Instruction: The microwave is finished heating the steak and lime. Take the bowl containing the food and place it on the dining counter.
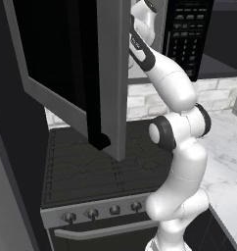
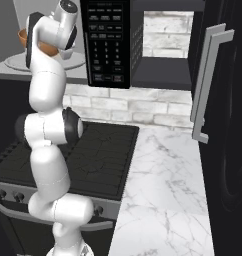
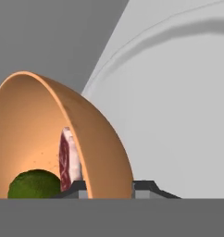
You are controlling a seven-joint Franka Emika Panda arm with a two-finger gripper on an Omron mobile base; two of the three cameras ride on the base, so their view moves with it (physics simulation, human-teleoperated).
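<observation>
**Bowl Wall Between the Finger Tips, Inside the Microwave**

In the hand view, the small round glossy green lime (image 3: 33,184) lies leftmost inside the wide orange-tan bowl (image 3: 97,152), with the lumpy dark red steak (image 3: 65,159) just beside it. The bowl wall stands between the two dark tips of the end effector (image 3: 109,190), one tip inside, one outside: it is pinching the rim. The bowl rests on the pale round turntable plate (image 3: 178,115) of the black microwave (image 2: 108,42). Judgement: the coming move requires a level withdrawal through the opening, clear of the open door (image 1: 66,73).
</observation>
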